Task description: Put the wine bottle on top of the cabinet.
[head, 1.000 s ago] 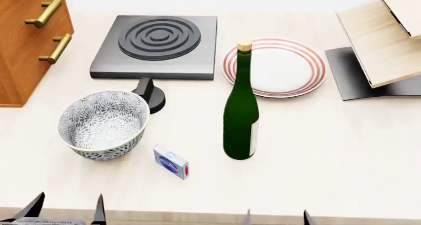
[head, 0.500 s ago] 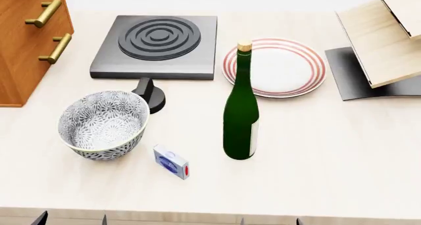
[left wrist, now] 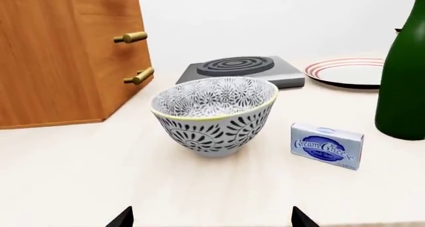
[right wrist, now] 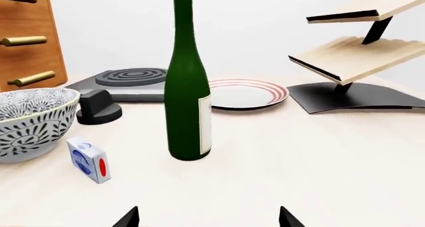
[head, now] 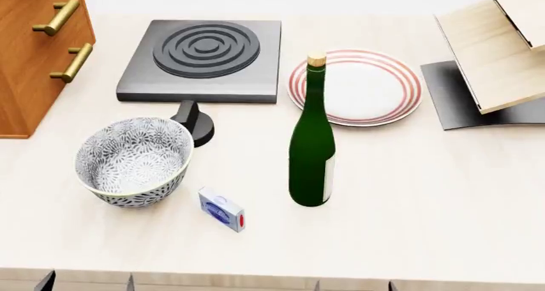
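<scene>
Still at the approach step, nothing grasped: wine bottle point(head: 312, 152) upright mid-table point(head: 425, 195), well apart from the cabinet point(head: 34, 55); right gripper point(right wrist: 208, 216) and left gripper point(left wrist: 212, 218) low at the near edge, fingers spread wide; next, reaching forward to close around the bottle's body.

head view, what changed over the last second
Only the grippers moved: both dropped back toward the near table edge, left gripper and right gripper now showing just their tips, jaws apart. Nothing was grasped. The wine bottle, bowl and cream cheese box stayed put.
</scene>
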### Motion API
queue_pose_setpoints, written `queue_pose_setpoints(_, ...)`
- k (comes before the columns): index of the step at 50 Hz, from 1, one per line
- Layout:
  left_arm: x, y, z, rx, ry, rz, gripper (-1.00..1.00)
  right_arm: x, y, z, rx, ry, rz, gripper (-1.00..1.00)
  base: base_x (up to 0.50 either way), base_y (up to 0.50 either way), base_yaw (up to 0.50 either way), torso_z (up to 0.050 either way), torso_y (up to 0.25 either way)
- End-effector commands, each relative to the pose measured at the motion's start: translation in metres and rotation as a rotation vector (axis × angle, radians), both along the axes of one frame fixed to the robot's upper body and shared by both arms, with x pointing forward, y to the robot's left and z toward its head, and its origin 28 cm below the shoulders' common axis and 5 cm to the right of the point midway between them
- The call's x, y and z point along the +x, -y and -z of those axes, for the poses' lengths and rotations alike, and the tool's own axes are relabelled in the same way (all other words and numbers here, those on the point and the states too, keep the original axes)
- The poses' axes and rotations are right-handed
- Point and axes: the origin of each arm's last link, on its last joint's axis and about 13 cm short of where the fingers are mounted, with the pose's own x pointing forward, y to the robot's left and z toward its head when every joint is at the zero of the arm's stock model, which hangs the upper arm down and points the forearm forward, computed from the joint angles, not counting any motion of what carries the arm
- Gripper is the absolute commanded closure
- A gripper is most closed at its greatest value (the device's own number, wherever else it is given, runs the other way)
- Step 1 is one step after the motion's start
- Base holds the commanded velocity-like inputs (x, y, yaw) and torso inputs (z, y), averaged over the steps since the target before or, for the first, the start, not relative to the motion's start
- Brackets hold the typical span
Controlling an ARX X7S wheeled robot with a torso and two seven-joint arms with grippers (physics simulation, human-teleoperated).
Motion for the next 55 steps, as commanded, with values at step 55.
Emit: queue_pose_setpoints(55, -0.045, 0.011, -0.149, 0.065, 0.495, 0.053, -1.00, -0.033, 0.000, -0.148, 0.004, 0.397, 0.010, -1.00, 0.00, 0.00, 0.00, 0.000, 0.000)
